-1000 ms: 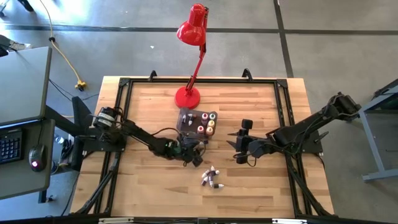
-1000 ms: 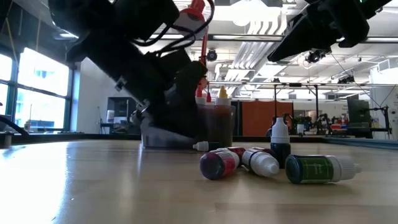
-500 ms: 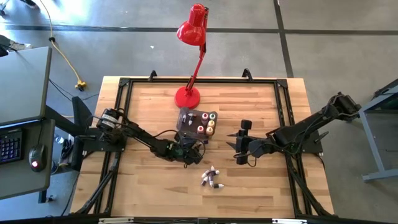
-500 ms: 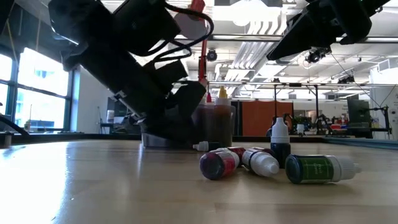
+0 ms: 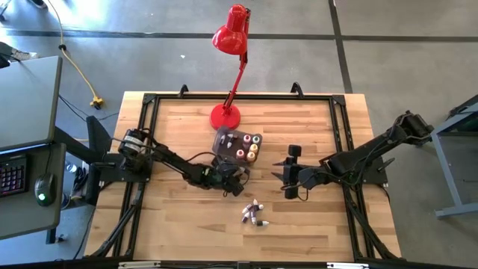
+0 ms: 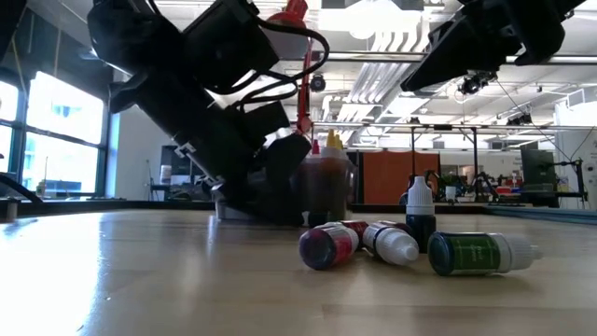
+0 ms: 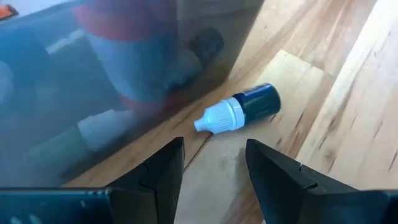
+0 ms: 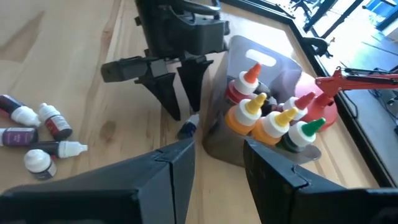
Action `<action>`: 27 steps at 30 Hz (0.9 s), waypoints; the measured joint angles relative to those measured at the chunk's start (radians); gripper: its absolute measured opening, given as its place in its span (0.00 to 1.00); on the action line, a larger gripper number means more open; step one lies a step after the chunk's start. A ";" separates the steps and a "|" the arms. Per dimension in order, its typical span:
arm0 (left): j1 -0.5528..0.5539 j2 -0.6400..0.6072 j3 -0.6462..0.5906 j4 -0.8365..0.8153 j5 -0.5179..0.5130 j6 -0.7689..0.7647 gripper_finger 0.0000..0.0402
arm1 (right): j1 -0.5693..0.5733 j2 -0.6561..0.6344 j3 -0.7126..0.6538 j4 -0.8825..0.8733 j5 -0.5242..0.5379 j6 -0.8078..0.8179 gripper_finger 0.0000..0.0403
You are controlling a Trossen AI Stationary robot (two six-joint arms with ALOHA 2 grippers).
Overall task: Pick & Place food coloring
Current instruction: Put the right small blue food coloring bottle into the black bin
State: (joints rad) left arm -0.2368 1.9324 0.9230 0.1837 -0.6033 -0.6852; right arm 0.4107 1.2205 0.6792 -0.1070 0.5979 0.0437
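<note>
A clear grey tub (image 5: 237, 146) sits at the centre of the high view, just below the red lamp's (image 5: 231, 45) base. In it stand upright squeeze bottles with pointed tips: in the right wrist view, an orange-capped one (image 8: 247, 79), two yellow ones (image 8: 254, 111), a red-tipped one (image 8: 303, 101) and a green-capped one (image 8: 304, 133). More bottles show dimly through the tub wall in the left wrist view.

The left gripper (image 5: 237, 181) is low at the tub's lower edge, fingers (image 7: 163, 172) open with a gap between them. Just ahead of them a dark blue bottle (image 7: 240, 108) with a white cap lies on its side on the wood, close against the tub wall; nothing is gripped.

A loose cluster of small bottles (image 5: 253, 214) lies on the table (image 5: 179, 224) lower centre in the high view, well apart from the tub. In the low view, a maroon one (image 6: 326, 246) and a green one (image 6: 478, 252) lie down, and a dark one (image 6: 420, 215) stands.

The right gripper (image 5: 281, 174) hovers right of the tub, fingers (image 8: 174, 168) open, holding nothing.
</note>
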 joint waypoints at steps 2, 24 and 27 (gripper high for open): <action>0.007 0.000 0.000 0.004 0.007 0.023 0.43 | 0.000 0.000 0.000 0.000 -0.007 0.000 0.32; 0.021 0.030 0.000 0.158 0.028 0.074 0.43 | 0.000 0.000 0.000 0.000 -0.009 0.000 0.32; 0.032 0.058 0.000 0.226 0.092 0.076 0.43 | 0.000 0.000 0.000 0.000 -0.010 0.000 0.32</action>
State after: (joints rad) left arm -0.2051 1.9905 0.9234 0.4102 -0.5115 -0.6096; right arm 0.4107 1.2209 0.6792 -0.1074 0.5875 0.0439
